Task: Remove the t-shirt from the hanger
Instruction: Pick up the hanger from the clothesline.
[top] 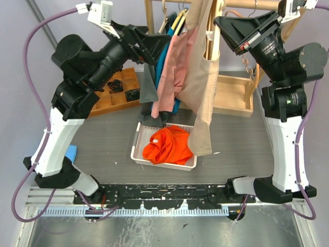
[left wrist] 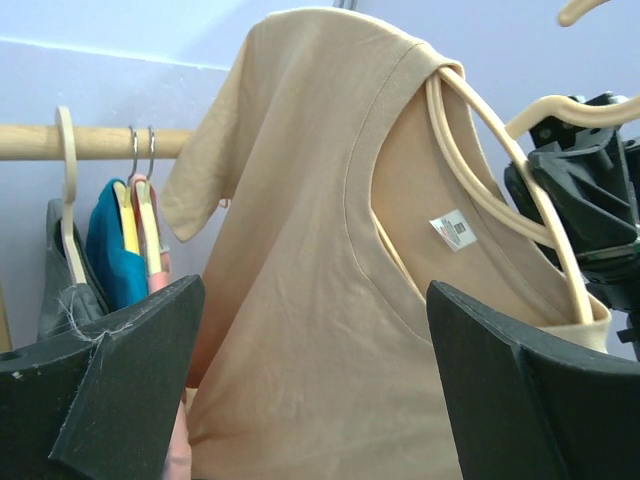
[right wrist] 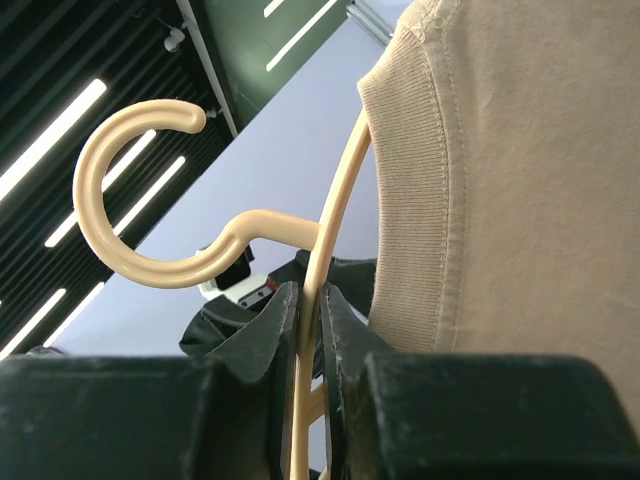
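A beige t-shirt [top: 203,87] hangs on a cream plastic hanger [right wrist: 335,220] held out in front of the clothes rack. My right gripper [right wrist: 310,300] is shut on the hanger's thin arm just below its hook, beside the t-shirt's collar [right wrist: 410,200]. In the left wrist view the t-shirt [left wrist: 330,250] fills the middle, with the hanger [left wrist: 500,150] showing inside its neck opening. My left gripper [left wrist: 312,330] is open wide, its fingers still short of the shirt's chest fabric. From above, the left gripper [top: 163,43] sits left of the shirt and the right gripper [top: 220,23] at its top.
A wooden rod [left wrist: 30,142] carries other hangers with pink [top: 172,67], teal and grey garments. Below the shirt a white tray [top: 139,141] holds an orange garment [top: 167,145]. A wooden compartment box [top: 115,95] stands at the back left, a wooden tray [top: 234,98] at the back right.
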Controlling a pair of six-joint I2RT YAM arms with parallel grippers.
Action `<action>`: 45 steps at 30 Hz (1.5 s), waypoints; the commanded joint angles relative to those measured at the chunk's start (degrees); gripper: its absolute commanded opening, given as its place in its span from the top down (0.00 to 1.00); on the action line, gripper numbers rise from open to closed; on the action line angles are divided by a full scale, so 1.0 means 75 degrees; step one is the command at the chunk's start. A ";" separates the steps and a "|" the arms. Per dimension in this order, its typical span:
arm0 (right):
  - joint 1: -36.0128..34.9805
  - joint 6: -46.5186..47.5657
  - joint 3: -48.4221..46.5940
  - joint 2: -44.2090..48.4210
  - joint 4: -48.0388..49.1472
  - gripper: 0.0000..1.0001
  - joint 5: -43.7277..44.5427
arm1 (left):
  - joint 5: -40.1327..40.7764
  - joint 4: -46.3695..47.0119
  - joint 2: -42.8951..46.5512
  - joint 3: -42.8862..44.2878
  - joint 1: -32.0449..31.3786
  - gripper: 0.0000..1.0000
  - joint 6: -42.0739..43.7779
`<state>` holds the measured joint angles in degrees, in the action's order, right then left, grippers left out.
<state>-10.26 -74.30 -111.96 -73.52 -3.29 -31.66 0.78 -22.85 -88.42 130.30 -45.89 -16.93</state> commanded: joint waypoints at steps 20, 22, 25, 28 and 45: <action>0.0033 0.0059 -0.1096 -0.0026 0.1031 0.99 0.0827 | 0.0132 0.0064 0.0439 -0.0327 0.0030 0.01 0.0197; 0.0033 -0.0084 -0.0066 0.0521 0.1256 0.99 0.0681 | 0.0072 0.0066 0.0371 -0.0277 0.0025 0.00 0.0163; 0.0032 0.0025 0.1135 0.1312 0.1204 0.99 0.0749 | -0.0028 0.0091 0.0283 -0.0281 0.0027 0.01 0.0097; 0.0032 -0.0060 0.1803 0.1729 0.1101 0.99 0.0645 | -0.0107 0.0159 0.0170 -0.0310 0.0027 0.00 0.0017; 0.0033 -0.1293 0.3146 0.2319 0.1079 0.99 -0.0290 | -0.1399 0.1303 -0.0861 -0.0209 0.0008 0.01 -0.0526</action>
<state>-10.22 -80.49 -89.67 -58.15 -2.20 -32.99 -5.52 -18.85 -93.89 127.72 -45.89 -19.64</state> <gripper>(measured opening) 0.167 0.994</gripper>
